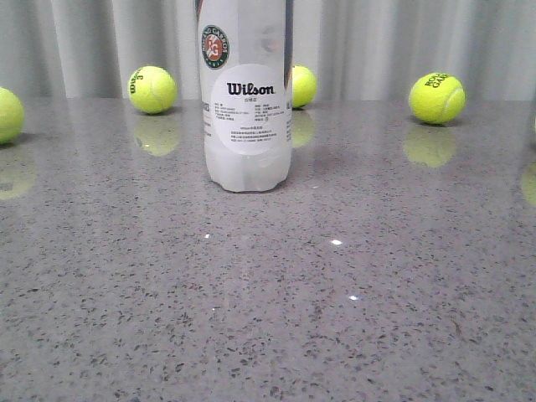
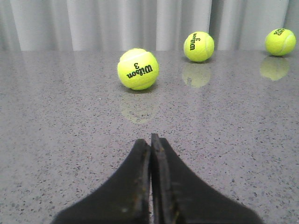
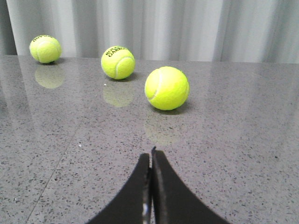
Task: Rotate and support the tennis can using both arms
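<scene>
The tennis can [image 1: 248, 100] stands upright on the grey speckled table [image 1: 268, 318] in the front view, its white Wilson label and round Roland Garros badge facing me; its top is cut off by the frame. Neither arm shows in the front view. My left gripper [image 2: 150, 139] is shut and empty, low over the table, with a tennis ball [image 2: 138, 69] ahead of it. My right gripper [image 3: 151, 154] is shut and empty, low over the table, with a tennis ball [image 3: 167, 88] ahead of it. The can shows in neither wrist view.
Tennis balls lie behind the can at left [image 1: 152, 90], just right of it [image 1: 302, 85], far right [image 1: 436, 98] and at the left edge [image 1: 8, 115]. More balls show in the left wrist view [image 2: 199, 46] and the right wrist view [image 3: 117, 62]. A grey curtain [image 1: 377, 42] backs the table.
</scene>
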